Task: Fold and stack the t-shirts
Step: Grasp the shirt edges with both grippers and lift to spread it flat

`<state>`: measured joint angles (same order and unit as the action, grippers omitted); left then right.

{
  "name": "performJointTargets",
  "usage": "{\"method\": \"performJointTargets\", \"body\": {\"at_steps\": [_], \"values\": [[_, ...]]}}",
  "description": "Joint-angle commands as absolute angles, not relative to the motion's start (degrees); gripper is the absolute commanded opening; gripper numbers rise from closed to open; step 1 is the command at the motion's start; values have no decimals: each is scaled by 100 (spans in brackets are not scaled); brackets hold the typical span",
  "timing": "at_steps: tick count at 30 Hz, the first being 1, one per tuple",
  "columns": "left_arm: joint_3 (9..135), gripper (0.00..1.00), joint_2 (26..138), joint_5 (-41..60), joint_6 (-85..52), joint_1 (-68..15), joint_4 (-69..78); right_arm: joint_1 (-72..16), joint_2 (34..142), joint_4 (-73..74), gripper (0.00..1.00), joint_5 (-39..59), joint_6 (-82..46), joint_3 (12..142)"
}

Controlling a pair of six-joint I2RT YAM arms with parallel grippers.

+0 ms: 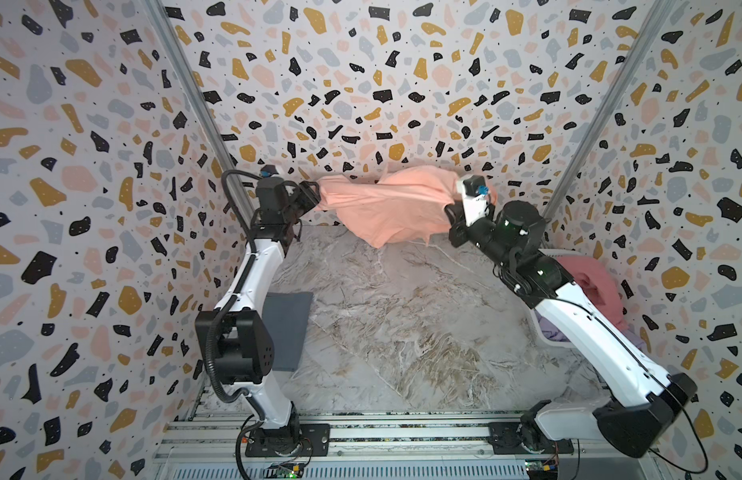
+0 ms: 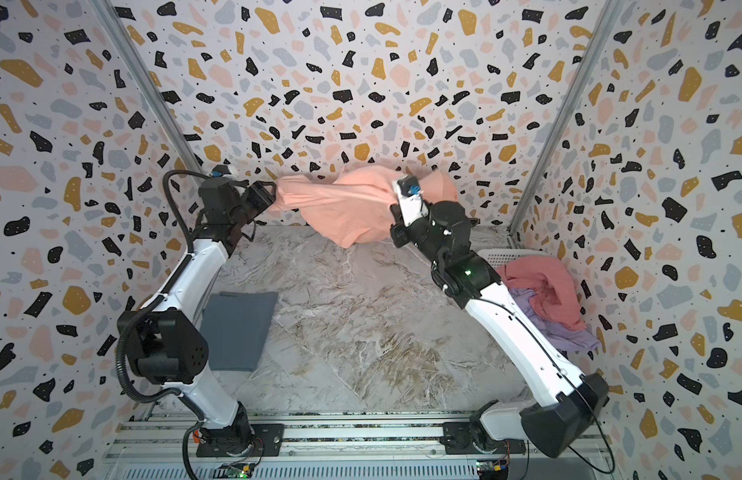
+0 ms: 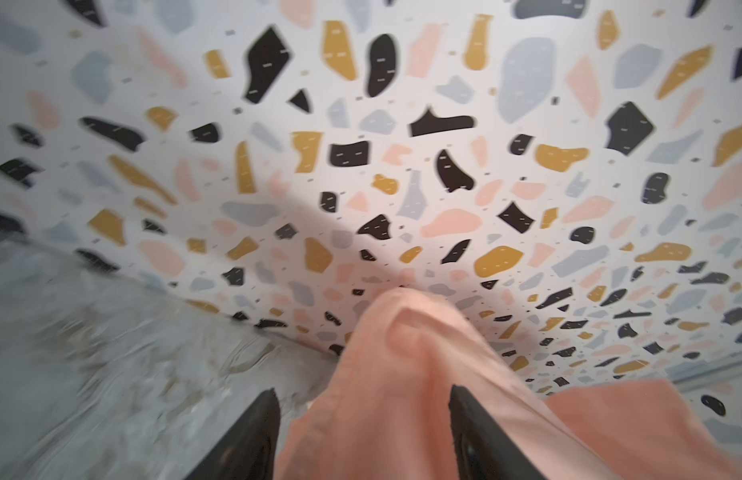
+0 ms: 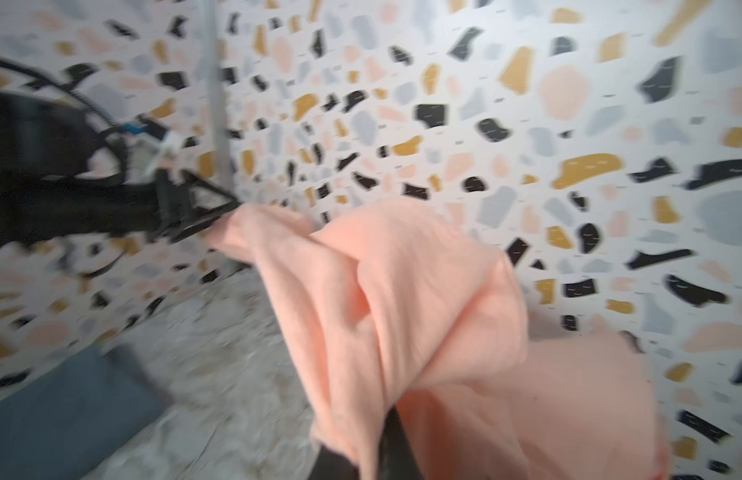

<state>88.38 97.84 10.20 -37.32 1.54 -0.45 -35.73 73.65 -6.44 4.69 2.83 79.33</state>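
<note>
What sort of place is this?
Probably a robot test booth for laundry folding: speckled terrazzo-print walls box in a grey marble-look tabletop, and two white-and-black robot arms mounted on a metal rail, with a peach-orange t-shirt between them.

Both arms rise from bases at the bottom edge in both top views and reach toward the upper middle. The left arm (image 1: 257, 266) stands left of centre, its left gripper (image 1: 313, 196) pointing right with fingers (image 3: 265, 419) held well apart. The right arm (image 1: 589, 332) slants up and leftward. The right gripper (image 1: 451, 212) points left. Its fingers are nearly closed, with the shirt pinched between them.
</note>
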Motion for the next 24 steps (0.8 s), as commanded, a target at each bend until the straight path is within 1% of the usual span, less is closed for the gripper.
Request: {"method": "performJointTargets", "body": {"at_steps": [1,4,7,10,15,17,19,20,24], "values": [[7983,77,9765,323,-3398,184,-808,-3503,7329,-2551,55,738,-306,6445],[7842,78,9693,323,-3125,176,-1241,-3322,6695,-2403,66,240,-617,5627],[7832,78,9779,448,-2971,94,-1528,-2730,6352,-2116,69,514,-857,5423],[7830,79,9880,346,-2820,-116,-1661,-2342,6301,-1659,71,589,-1121,5310],[8210,79,10352,-83,-2302,-631,-2150,-2101,6953,-1079,71,865,-1556,5453],[8308,78,10559,-363,-2195,-736,-2285,-2103,7309,-945,71,1175,-1638,5591],[8335,77,10755,-424,-2163,-739,-2289,-2163,7614,-703,75,1649,-1648,5665],[8361,77,10860,-413,-2153,-747,-2293,-2229,7752,-623,75,1725,-1658,5698],[8747,74,11356,-134,-2169,-866,-2396,-2531,8324,-482,76,1662,-1614,5857]]}}
